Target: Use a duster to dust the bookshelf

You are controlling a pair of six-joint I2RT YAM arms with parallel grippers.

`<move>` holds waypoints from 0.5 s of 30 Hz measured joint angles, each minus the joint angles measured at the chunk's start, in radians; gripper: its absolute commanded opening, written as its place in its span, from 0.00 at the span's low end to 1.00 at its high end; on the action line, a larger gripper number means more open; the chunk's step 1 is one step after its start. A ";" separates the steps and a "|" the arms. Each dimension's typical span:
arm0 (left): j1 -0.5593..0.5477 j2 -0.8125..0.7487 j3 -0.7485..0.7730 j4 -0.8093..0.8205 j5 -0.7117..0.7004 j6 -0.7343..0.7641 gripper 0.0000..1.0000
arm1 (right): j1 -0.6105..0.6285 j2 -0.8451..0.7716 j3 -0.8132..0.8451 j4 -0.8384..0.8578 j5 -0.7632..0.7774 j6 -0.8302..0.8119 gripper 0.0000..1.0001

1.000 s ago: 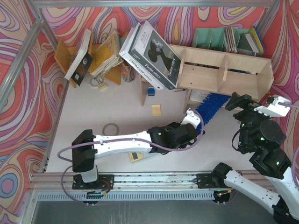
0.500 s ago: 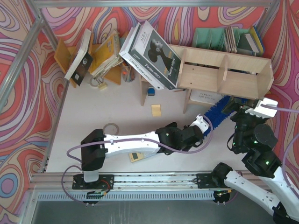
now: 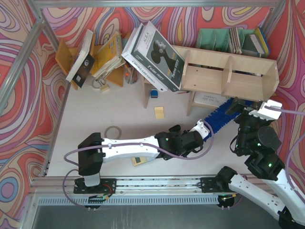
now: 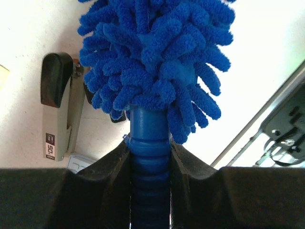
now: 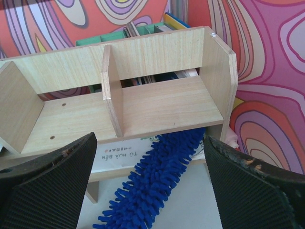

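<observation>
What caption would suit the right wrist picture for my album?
The open right gripper faces the pale bookshelf as the blue duster reaches under its upper board.

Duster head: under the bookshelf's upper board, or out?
Under: tip of the duster disappears beneath the bookshelf board, right wrist view.
</observation>
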 measured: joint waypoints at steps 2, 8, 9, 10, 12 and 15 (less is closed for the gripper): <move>-0.006 -0.035 -0.001 0.011 -0.002 0.007 0.00 | 0.000 -0.013 -0.012 0.018 0.004 -0.004 0.83; -0.021 -0.137 -0.005 0.023 0.010 0.019 0.00 | 0.000 -0.080 -0.081 0.075 0.020 -0.018 0.83; -0.020 -0.141 -0.010 0.024 0.013 0.019 0.00 | 0.000 -0.087 -0.088 0.081 0.024 -0.018 0.83; -0.020 -0.142 -0.016 0.026 0.013 0.019 0.00 | 0.000 -0.093 -0.092 0.085 0.027 -0.018 0.83; -0.021 -0.141 -0.042 0.031 0.017 0.019 0.00 | 0.000 -0.103 -0.099 0.090 0.031 -0.018 0.83; -0.022 -0.131 -0.063 0.029 0.022 0.019 0.00 | 0.000 -0.109 -0.103 0.093 0.034 -0.014 0.84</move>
